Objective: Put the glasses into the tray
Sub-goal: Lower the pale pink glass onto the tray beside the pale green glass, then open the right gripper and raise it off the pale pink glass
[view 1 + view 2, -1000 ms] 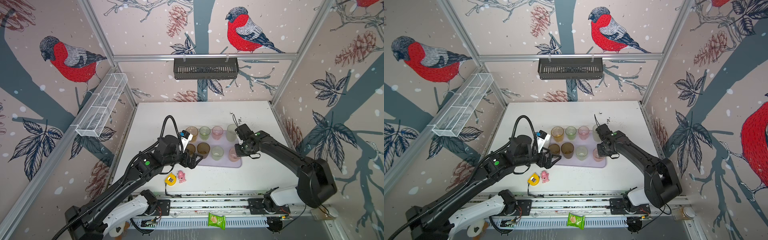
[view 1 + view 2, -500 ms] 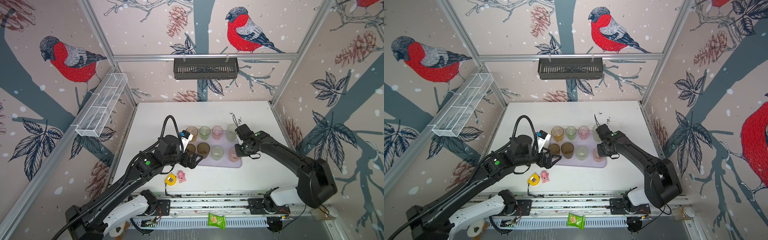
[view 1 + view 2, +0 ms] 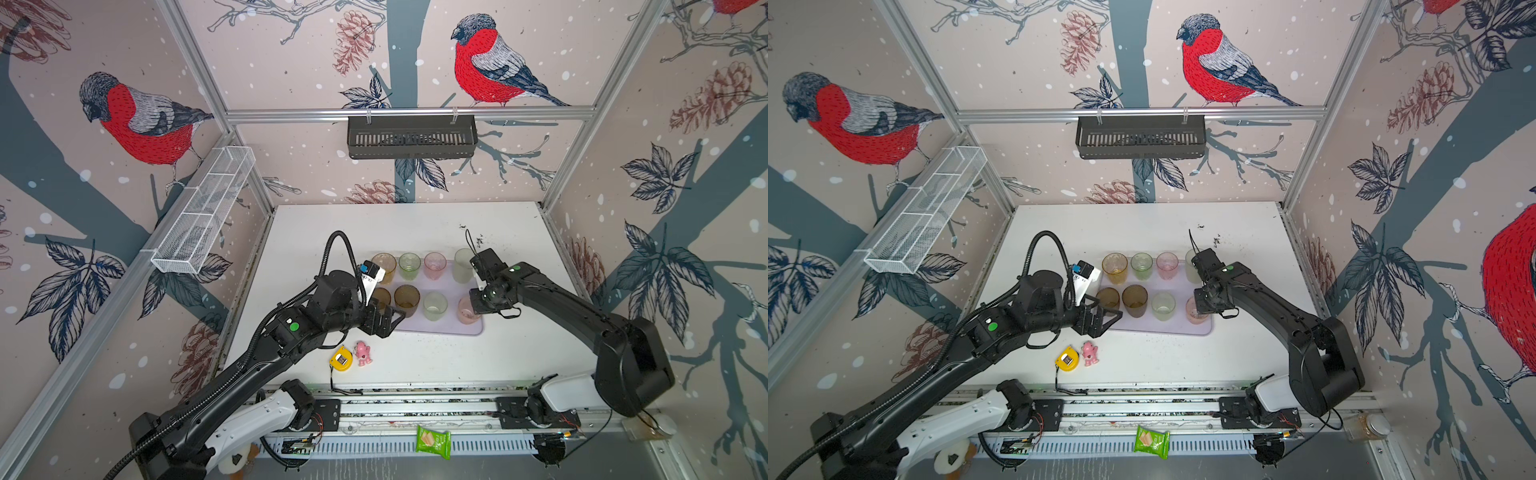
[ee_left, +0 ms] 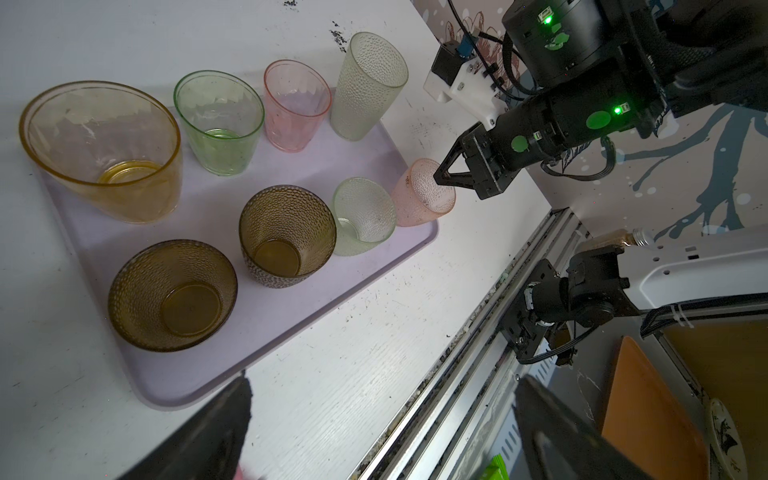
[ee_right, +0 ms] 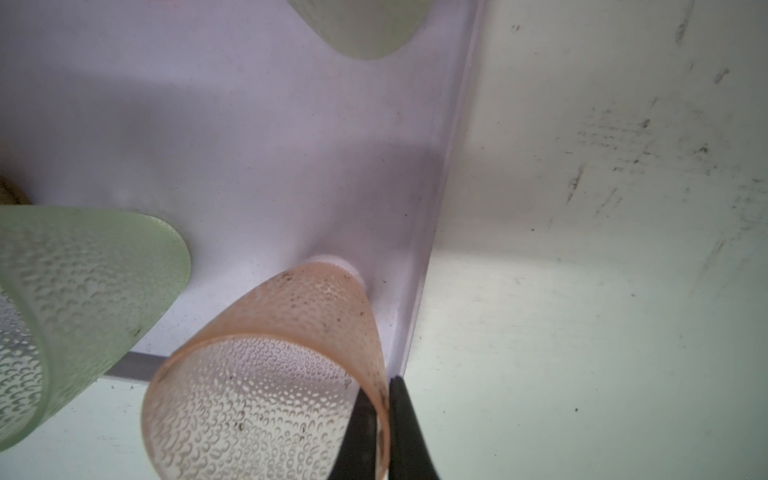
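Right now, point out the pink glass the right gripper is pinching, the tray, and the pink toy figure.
pink dotted glass (image 4: 419, 199): left wrist view, on its side wall.
tray (image 4: 291, 305): left wrist view, on bare floor near its rim.
pink toy figure (image 3: 364, 353): in a top view, on its body.

White table marked with dark specks, pale purple tray laid flat near its middle, small yellow tape measure and pink toy set just beside each other nearer the front.

Bullfinch wallpaper surrounds my white desk; black slatted basket above its far edge, wire basket above its left edge.
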Motion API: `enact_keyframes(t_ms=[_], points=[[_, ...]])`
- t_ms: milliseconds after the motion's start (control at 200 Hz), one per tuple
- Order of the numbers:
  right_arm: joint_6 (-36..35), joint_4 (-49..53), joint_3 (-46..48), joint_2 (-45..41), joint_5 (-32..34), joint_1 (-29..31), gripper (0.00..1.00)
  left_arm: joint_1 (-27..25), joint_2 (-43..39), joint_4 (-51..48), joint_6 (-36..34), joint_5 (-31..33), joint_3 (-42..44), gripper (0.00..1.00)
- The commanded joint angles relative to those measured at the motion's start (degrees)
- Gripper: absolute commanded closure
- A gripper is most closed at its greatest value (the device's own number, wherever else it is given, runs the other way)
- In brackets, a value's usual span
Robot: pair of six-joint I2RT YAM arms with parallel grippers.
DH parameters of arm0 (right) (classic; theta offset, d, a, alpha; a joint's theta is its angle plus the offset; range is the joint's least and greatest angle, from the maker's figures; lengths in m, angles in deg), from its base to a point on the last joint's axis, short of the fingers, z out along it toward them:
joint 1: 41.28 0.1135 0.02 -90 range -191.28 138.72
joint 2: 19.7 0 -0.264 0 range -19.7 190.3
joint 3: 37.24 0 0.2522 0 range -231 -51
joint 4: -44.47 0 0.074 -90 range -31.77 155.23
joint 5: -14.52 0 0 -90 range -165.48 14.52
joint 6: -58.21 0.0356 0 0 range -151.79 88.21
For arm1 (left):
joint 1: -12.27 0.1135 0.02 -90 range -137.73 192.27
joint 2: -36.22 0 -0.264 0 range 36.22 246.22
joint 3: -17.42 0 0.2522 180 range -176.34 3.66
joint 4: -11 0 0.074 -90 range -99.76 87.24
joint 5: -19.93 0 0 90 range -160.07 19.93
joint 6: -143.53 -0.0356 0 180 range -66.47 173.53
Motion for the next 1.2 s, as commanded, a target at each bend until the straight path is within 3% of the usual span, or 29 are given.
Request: enact_keyframes(t_ms=[0,555,1196], points=[[-0.80,-0.65,0.04,0.01,-0.50,0.09,0.91,0.05,-0.33,0.61,-0.24,0.06,-0.13,0.02],[-0.70,-0.59,0.04,-0.22,-0.43,0.26,0.84,0.05,-0.60,1.12,0.48,0.13,0.46,0.02],[0.06,0.12,-0.39,-2.14,1.28,0.35,0.61,0.10,1.77,2.59,-0.06,0.01,-1.65,0.02]])
